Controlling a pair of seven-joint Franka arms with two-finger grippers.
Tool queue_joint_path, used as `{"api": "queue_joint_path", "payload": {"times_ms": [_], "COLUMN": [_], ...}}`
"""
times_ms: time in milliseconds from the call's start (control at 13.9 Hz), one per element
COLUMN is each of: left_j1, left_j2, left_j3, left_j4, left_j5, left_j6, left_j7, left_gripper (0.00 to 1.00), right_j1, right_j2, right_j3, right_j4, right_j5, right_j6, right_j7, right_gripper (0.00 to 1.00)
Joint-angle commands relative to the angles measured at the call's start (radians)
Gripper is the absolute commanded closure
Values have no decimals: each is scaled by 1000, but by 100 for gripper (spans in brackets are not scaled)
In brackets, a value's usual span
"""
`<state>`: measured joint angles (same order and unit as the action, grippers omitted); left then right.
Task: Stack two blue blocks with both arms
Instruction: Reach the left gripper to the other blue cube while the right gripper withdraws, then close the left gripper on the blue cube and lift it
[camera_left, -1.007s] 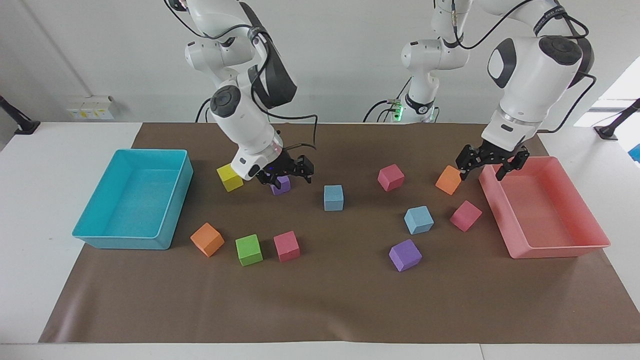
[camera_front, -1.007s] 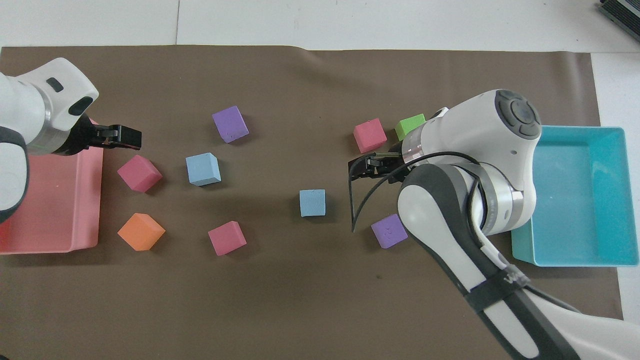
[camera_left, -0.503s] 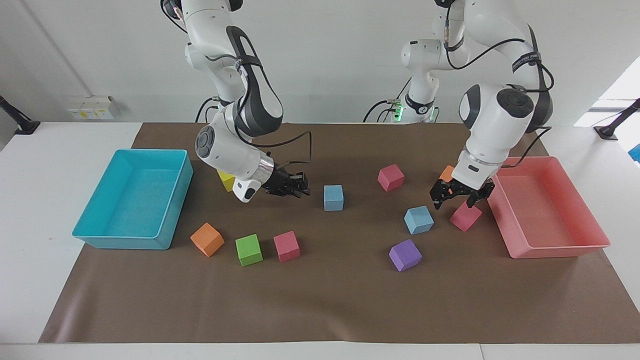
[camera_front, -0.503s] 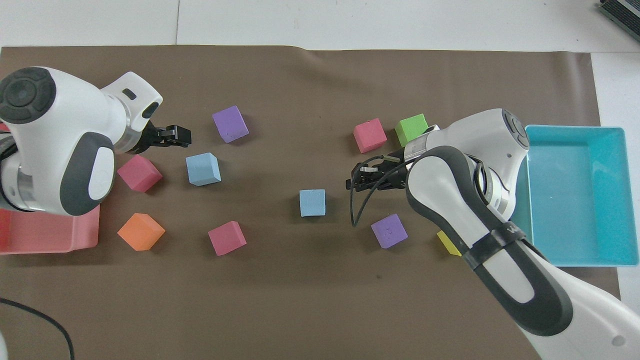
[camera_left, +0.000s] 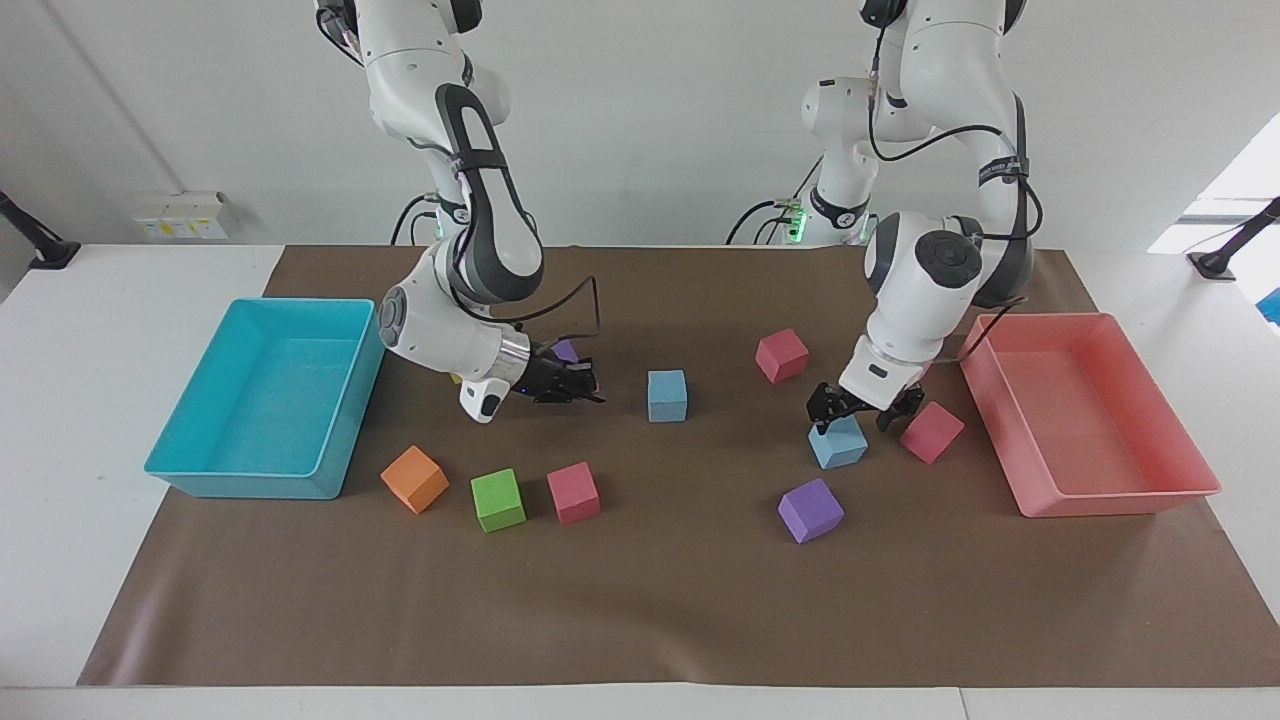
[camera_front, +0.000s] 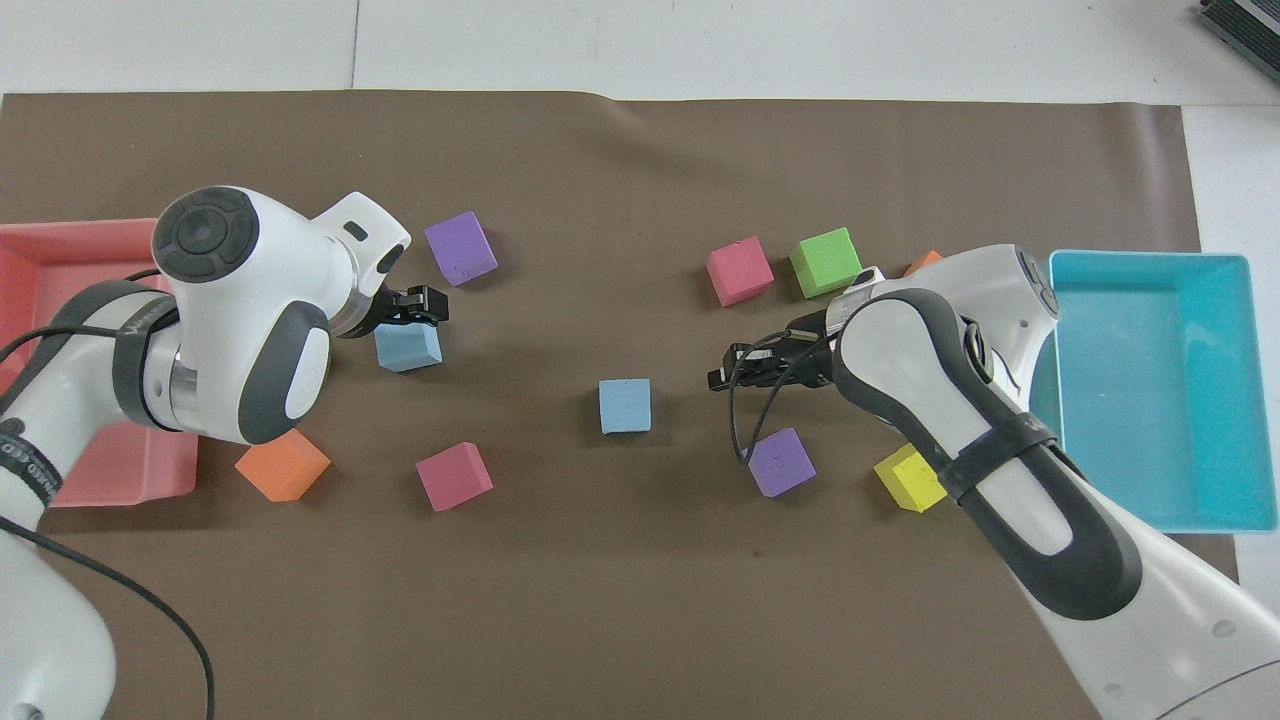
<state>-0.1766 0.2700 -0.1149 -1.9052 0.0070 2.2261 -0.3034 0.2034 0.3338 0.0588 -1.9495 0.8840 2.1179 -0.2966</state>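
Over one blue block (camera_left: 838, 443) our left gripper (camera_left: 863, 407) hangs spread; our right gripper (camera_left: 578, 386) is clenched empty. Foam looks light, squashy: we'd pinch flat sides.

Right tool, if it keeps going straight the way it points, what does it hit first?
Likely the blue block in the table's middle: the right tool, shut and low, points at it with bare mat between, though its height is unclear.

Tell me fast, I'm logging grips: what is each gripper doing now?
Left gripper: open, right over a blue block, holding nothing.
Right gripper: shut, empty, short of the other blue block.
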Motion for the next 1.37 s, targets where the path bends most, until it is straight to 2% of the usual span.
{"api": "queue_joint_path", "payload": {"times_ms": [0, 216, 432, 719, 791, 863, 935, 1007, 1079, 1151, 1295], "left_j1": [-15, -26, -53, -53, -53, -53, -55, -54, -53, -53, -53], "left_j2": [-2, -8, 31, 31, 31, 31, 31, 31, 32, 32, 19], "left_j3": [15, 15, 17, 18, 18, 18, 18, 18, 18, 18, 20], "left_j4": [-50, -89, -100, -101, -101, -101, -101, -97, -91, -91, -84], "left_j5": [-8, -8, -8, -1, 1, 2, 7, 13, 30, 42, 64], "left_j6": [40, 96, 148, 150, 150, 150, 150, 155, 152, 150, 144], "left_j7": [-10, 6, 3, 6, 7, 9, 9, 9, 9, 9, 7], "left_gripper": [0, 0, 0, 0, 3, 23, 61, 82, 93, 98, 99], "right_j1": [-9, -6, -2, 2, 5, 2, 5, 10, 11, 14, 31], "right_j2": [8, 8, 7, 7, 7, 22, 34, 34, 36, 34, 34], "right_j3": [10, 10, 10, 10, 10, 12, 12, 12, 12, 12, 12], "right_j4": [-9, -11, -16, -19, -22, -26, -26, -26, -26, -26, -29], "right_j5": [58, 59, 58, 58, 58, 59, 67, 78, 81, 85, 85], "right_j6": [11, 13, 13, 14, 11, 11, 13, 16, 17, 22, 42], "right_j7": [-74, -76, -76, -78, -81, -105, -120, -121, -121, -119, -119], "right_gripper": [100, 100, 100, 100, 100, 100, 100, 100, 100, 100, 100]}}
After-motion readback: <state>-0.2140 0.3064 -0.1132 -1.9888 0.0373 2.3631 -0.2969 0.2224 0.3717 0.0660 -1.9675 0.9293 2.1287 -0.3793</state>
